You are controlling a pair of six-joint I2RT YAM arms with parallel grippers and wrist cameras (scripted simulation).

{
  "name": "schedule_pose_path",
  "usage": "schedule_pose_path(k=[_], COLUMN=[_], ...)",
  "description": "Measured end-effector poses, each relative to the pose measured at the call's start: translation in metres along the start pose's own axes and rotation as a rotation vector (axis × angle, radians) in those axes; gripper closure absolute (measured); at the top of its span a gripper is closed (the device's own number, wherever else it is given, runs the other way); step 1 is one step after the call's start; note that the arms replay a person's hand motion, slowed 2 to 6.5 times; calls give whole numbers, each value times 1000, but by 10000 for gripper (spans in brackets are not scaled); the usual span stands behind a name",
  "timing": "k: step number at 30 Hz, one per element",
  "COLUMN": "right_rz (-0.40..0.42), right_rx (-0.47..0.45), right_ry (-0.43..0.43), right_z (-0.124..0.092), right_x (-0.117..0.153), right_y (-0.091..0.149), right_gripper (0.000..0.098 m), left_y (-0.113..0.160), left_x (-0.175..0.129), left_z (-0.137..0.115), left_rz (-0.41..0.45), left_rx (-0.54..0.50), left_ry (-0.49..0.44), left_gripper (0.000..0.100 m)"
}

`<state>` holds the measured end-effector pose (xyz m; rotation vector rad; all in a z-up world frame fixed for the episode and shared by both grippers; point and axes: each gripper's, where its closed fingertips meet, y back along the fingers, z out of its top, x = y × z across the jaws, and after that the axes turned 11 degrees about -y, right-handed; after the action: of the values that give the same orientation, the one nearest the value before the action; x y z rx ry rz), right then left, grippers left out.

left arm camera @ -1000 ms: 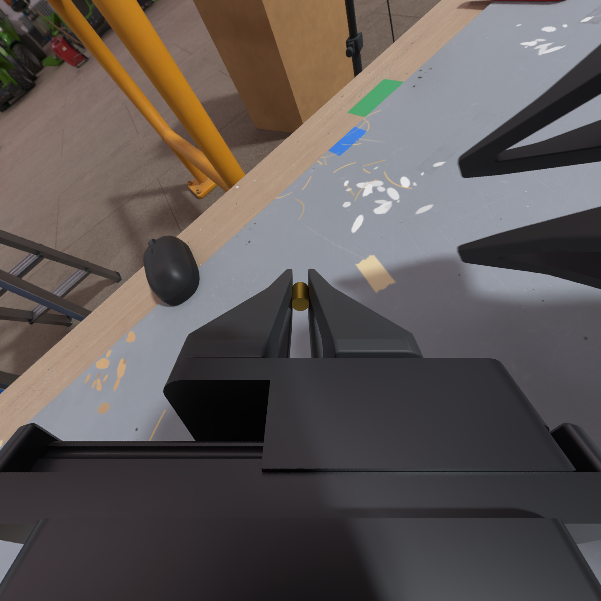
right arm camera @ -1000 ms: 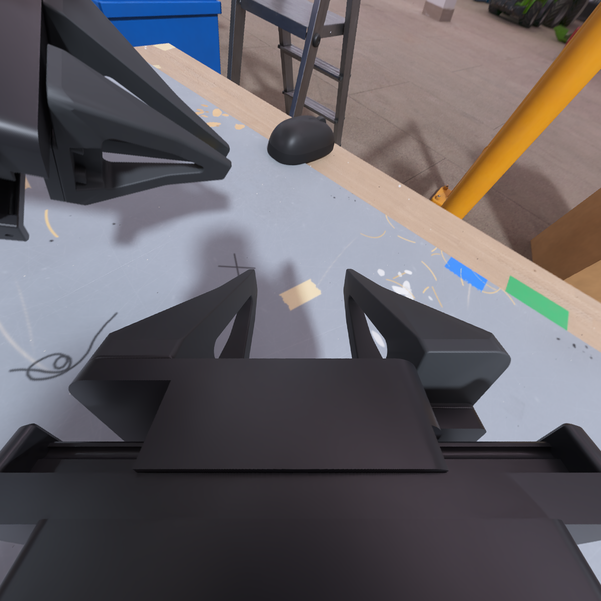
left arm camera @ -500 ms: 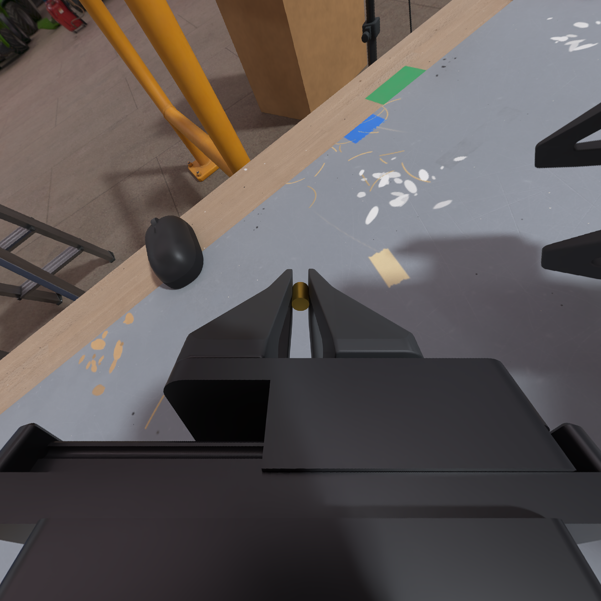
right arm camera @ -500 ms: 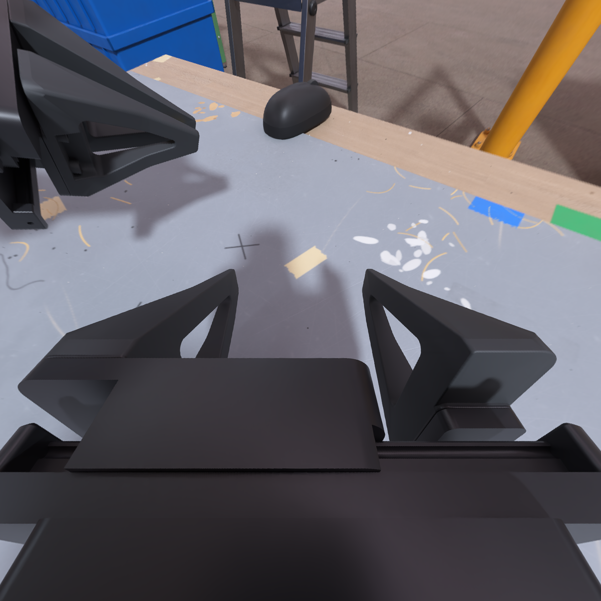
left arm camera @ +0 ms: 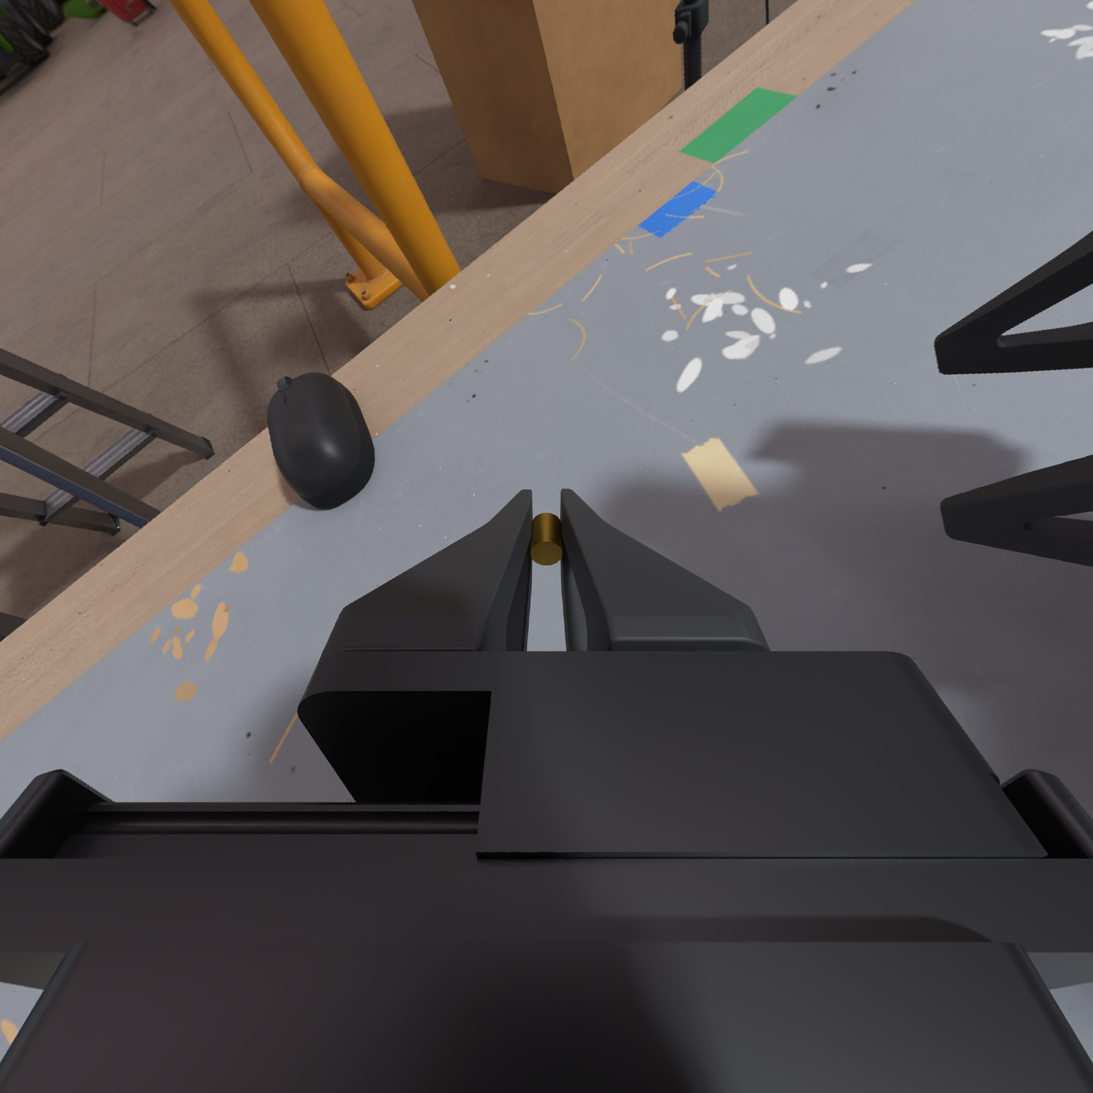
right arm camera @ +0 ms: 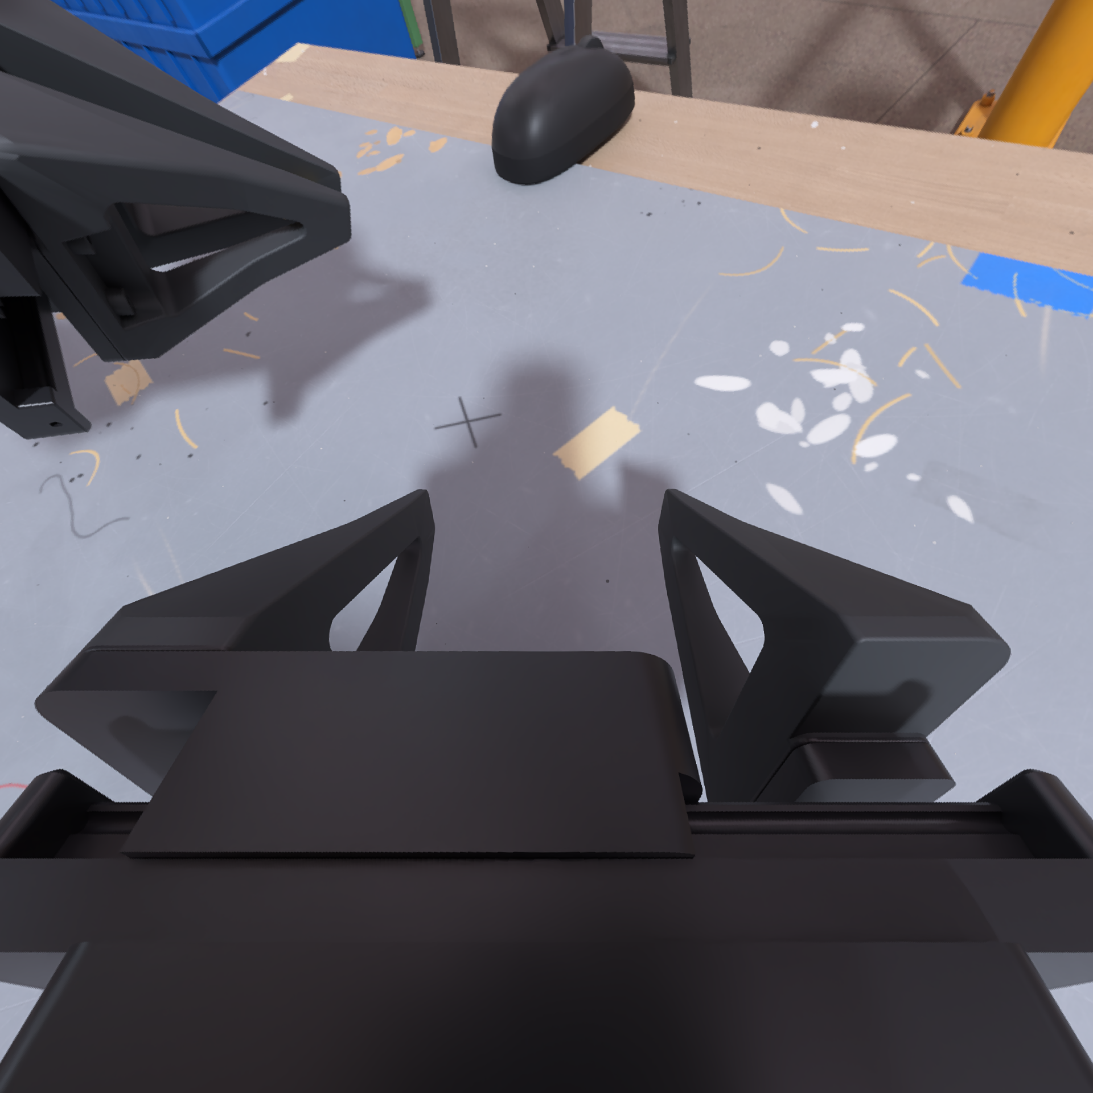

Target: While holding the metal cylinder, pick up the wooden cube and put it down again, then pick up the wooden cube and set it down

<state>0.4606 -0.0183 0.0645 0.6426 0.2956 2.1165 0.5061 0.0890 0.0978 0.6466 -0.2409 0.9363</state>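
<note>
My left gripper (left arm camera: pixel 546 503) is shut on a small brass-coloured metal cylinder (left arm camera: pixel 545 539) and holds it above the grey table (left arm camera: pixel 591 414). It also shows at the upper left of the right wrist view (right arm camera: pixel 331 219), where the cylinder is hidden. My right gripper (right arm camera: pixel 544 503) is open and empty above the table, over its own shadow. Its two fingers (left arm camera: pixel 1017 355) enter the left wrist view from the right edge. No wooden cube shows in either view.
A black computer mouse (left arm camera: pixel 319 440) lies on the table's wooden edge strip and also shows in the right wrist view (right arm camera: pixel 559 109). Tan tape (right arm camera: pixel 597 440), blue tape (left arm camera: pixel 677 208) and green tape (left arm camera: pixel 736 124) mark the table. Yellow posts (left arm camera: pixel 355 148) and a ladder stand beyond the edge.
The right gripper opened wider and swung so the mouse and table edge sit closer ahead. In the left wrist view the right fingers pulled back right, then came in again. The left gripper kept the cylinder.
</note>
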Motion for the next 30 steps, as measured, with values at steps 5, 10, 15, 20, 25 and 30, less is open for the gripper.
schedule_pose_path(k=[5, 10, 15, 20, 25, 30], right_rz=[-48, -139, -155, -68, -46, -60], right_rx=[36, 14, 3, 120, 231, 296], right_ry=[1, 73, 122, 130, 165, 179], right_z=[-6, 6, 12, -6, -30, -50], right_x=[-7, -17, -15, -8, -11, -13], right_y=[3, 20, 38, 52, 67, 80], right_gripper=[329, 334, 348, 363, 376, 376], left_y=[-1, 0, 0, 1, 2, 3], left_x=[1, 3, 6, 8, 9, 9], left_z=[-4, -11, -17, -20, -19, -16], left_rz=[-4, -7, -9, -9, -14, -16], left_rx=[29, 55, 78, 87, 88, 85], left_ry=[1, 8, 20, 23, 9, -12], left_gripper=[922, 922, 923, 923, 923, 923])
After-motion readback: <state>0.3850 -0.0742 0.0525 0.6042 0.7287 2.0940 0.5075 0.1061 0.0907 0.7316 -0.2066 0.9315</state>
